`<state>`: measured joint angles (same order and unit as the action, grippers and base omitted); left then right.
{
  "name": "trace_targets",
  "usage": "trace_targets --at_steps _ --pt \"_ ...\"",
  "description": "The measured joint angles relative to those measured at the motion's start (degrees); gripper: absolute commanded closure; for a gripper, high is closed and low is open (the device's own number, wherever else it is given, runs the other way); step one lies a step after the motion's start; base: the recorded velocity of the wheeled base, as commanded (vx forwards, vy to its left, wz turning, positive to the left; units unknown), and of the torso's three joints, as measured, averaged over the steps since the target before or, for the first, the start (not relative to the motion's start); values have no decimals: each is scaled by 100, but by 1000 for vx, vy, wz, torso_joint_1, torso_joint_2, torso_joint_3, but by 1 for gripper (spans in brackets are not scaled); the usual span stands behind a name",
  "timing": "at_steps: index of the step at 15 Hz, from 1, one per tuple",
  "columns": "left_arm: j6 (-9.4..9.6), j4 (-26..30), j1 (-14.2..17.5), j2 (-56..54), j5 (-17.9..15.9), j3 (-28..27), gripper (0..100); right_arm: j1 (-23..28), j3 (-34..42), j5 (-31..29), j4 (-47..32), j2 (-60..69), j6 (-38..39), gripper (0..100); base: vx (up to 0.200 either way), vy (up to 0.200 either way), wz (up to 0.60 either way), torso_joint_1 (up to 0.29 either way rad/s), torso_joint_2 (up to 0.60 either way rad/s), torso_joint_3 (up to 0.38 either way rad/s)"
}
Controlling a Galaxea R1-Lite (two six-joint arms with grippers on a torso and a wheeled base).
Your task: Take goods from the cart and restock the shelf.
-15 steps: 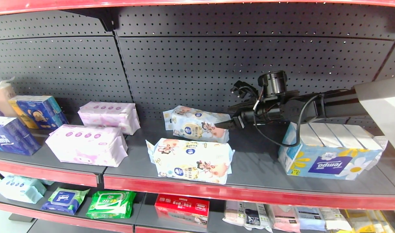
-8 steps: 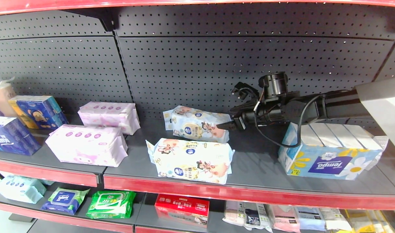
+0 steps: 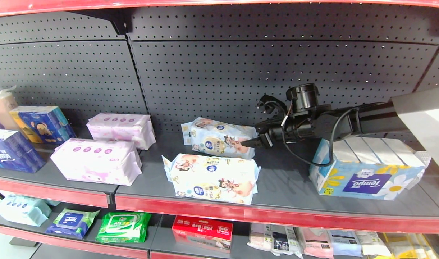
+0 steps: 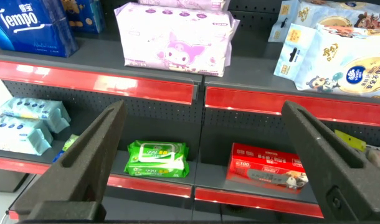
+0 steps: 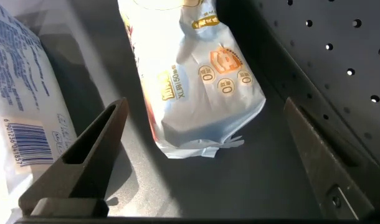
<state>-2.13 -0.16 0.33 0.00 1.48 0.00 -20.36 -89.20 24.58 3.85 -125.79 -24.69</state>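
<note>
Looking from the right claw [image 3: 250, 143] outward, I see its two dark fingers spread wide and holding nothing. They straddle the near end of the pale, cartoon-printed soft tissue pack [image 3: 219, 138], which lies flat on the grey metal shelf deck [image 3: 287, 183], close to the perforated back panel [image 3: 219, 72]. I take that pack as my landmark. A second pack of the same print [image 3: 212, 178] lies just in front of it, and two pink soft packs [image 3: 97, 160] sit well to its left. A blue-and-white flowered tissue bundle [image 3: 366, 169] sits to its right, beneath my right forearm.

My worries: if I drive the claw deeper, the fingers could shove the landmark pack askew or against the back panel, since it looks light and slippery. If I close here, I would likely pinch only its crimped end flap. If I pull back carelessly, the black cable loop [image 3: 311, 164] under the wrist could catch the flowered bundle's corner and drag it.

The right wrist view adds what the head view leaves vague: clear gaps between each finger and the pack's end. The head view gives me the cable over the bundle. The left wrist view shows the left claw [image 4: 202, 112] gaping and empty, lower than the landmark pack, facing the red shelf lip [image 4: 240, 99]. A green wipes pouch [image 4: 157, 160] and a red box [image 4: 268, 171] lie on the tier below.
</note>
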Motion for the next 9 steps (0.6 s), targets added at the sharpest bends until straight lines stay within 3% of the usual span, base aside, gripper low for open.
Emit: trace_targets --at_steps 9 --pt "0 0 -2 0 -2 0 0 -78 -261 -115 0 -223 6 0 0 0 0 0 0 0"
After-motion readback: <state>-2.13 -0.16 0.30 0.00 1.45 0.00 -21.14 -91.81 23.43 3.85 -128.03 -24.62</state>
